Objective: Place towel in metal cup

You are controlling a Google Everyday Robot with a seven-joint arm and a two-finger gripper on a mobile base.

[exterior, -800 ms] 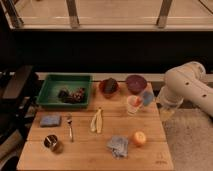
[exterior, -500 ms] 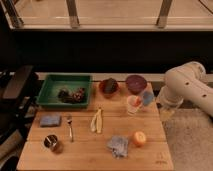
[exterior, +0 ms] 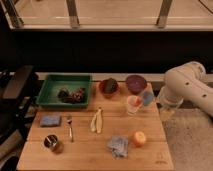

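Note:
The towel (exterior: 118,145) is a crumpled grey-blue cloth lying on the wooden table (exterior: 85,155), near its front edge and right of centre. The metal cup (exterior: 51,143) stands upright at the front left of the table, well apart from the towel. My white arm (exterior: 186,89) reaches in from the right. My gripper (exterior: 165,112) hangs just off the table's right edge, away from both the towel and the cup.
An orange (exterior: 139,138) sits right beside the towel. A banana (exterior: 96,121), a fork (exterior: 70,128) and a blue sponge (exterior: 50,120) lie mid-table. A green tray (exterior: 52,100), a red bowl (exterior: 108,86), a purple bowl (exterior: 135,82) and a white cup (exterior: 133,104) stand at the back.

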